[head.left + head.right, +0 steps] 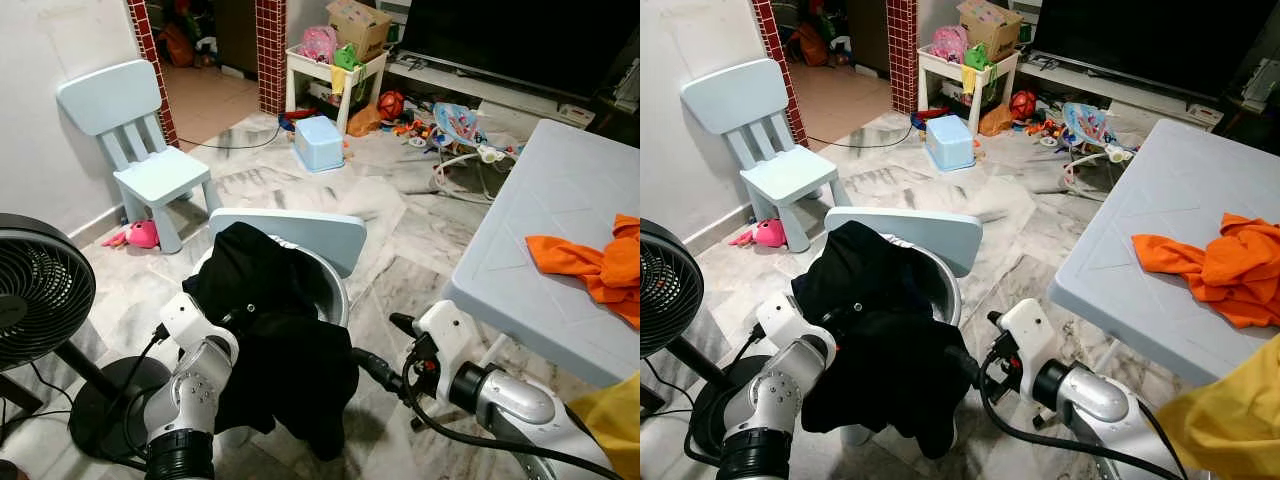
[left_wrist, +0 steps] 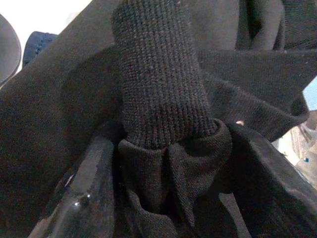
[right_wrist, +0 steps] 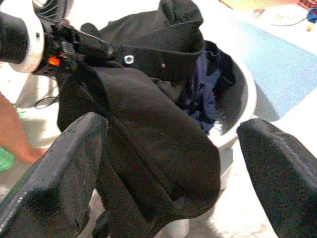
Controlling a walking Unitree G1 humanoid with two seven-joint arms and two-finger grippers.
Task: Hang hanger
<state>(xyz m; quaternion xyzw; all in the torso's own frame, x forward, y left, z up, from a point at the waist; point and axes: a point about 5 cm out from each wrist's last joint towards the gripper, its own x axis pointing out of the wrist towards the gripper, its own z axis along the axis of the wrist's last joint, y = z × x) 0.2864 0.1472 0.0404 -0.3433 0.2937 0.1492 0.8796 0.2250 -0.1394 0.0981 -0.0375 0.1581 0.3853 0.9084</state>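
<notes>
Two hands worked at a grey basket (image 1: 335, 290) on a blue chair. Left hand (image 2: 163, 198) was clamped on a black garment (image 1: 275, 350) draped over the basket's rim. Right hand (image 3: 168, 163) hovered just beside it, fingers (image 3: 54, 173) spread apart. An orange cloth (image 1: 600, 265) lay on the tabletop (image 1: 560, 200).

One black garment (image 1: 275, 340), one orange cloth (image 1: 600, 265), two blue chairs (image 1: 140, 150), one fan (image 1: 35, 295).
</notes>
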